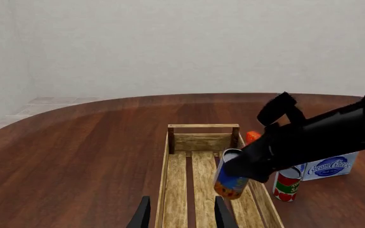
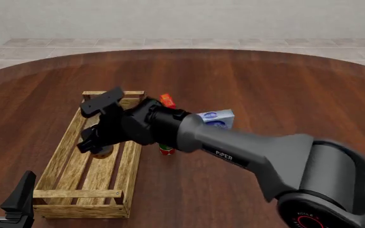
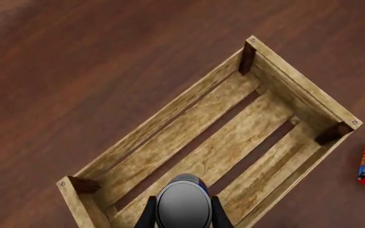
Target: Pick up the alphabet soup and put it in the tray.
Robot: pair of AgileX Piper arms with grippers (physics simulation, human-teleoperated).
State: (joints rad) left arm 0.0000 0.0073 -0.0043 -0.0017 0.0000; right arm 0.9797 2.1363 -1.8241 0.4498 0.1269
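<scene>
Soup can: the small cylindrical alphabet soup can (image 1: 231, 180), blue band above an orange-yellow band, with a silvery-white top (image 3: 183, 205), hangs tilted inside the crate's outline, above the slats; whether its base touches the wood I cannot tell.

Right pincer: the black right gripper (image 3: 182, 213) is closed around the soup can, one finger on each side of its rim, the arm reaching in across the crate's right wall.

Left pincer: the left gripper (image 1: 179, 213) stands spread wide with nothing between its fingers, low at the near-left edge of the worktop, just beside the crate's near end.

Crate: the long light-wood slatted tray (image 2: 61, 158) lies on the left half of the dark wooden table (image 2: 265, 90), its length running from near edge to far edge, raised bars at both ends.

Beside the crate: a red and green labelled can (image 1: 288, 183) stands upright just outside the right wall; a white and blue cream cheese box (image 1: 330, 167) sits near it; a small orange-red packet (image 2: 167, 100) lies by the crate's far right corner.
</scene>
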